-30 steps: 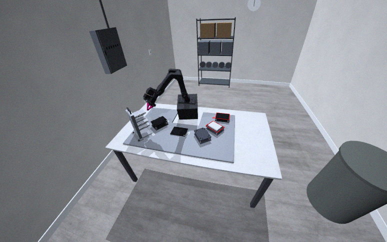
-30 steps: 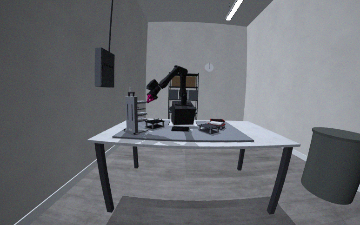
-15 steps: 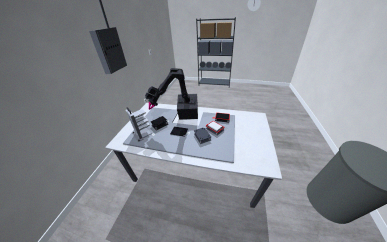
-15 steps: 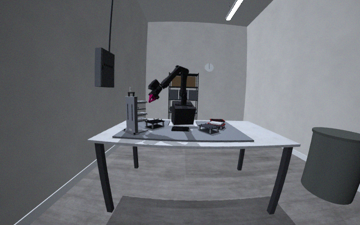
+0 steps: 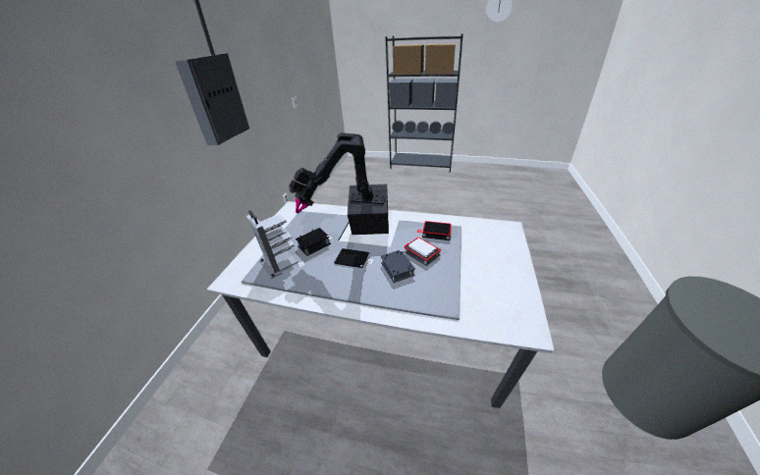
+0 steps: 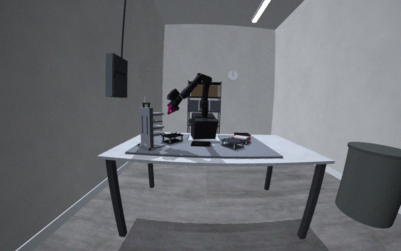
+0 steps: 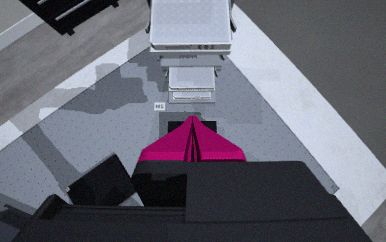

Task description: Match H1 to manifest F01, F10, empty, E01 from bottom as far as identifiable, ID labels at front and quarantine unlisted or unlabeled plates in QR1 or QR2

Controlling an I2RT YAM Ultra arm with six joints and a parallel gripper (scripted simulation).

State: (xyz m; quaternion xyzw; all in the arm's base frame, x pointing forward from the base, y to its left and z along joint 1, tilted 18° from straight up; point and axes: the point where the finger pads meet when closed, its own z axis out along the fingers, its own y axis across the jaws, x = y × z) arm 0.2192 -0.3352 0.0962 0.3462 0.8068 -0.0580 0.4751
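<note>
The plate hotel H1 (image 5: 267,246) (image 6: 145,124) stands at the left end of the grey mat. In the wrist view I look down on its front: a pale plate (image 7: 190,22) on the top shelf looks largest, with dark marks on its front edge. Two more pale plates (image 7: 191,77) (image 7: 192,94) sit on lower shelves, about as far forward. A small H1 tag (image 7: 160,106) lies on the mat. My gripper (image 7: 192,121) (image 5: 301,206) (image 6: 170,111) is shut and empty. It hangs in the air in front of the hotel, near top-shelf height.
A black nest (image 5: 311,240) (image 6: 172,136) stands right of the hotel. A flat black pad (image 5: 351,257) and another raised nest (image 5: 398,264) lie mid-mat. Two red-edged nests sit beyond: one holds a white plate (image 5: 421,248), one a dark plate (image 5: 436,228). The arm's base (image 5: 367,215) stands behind.
</note>
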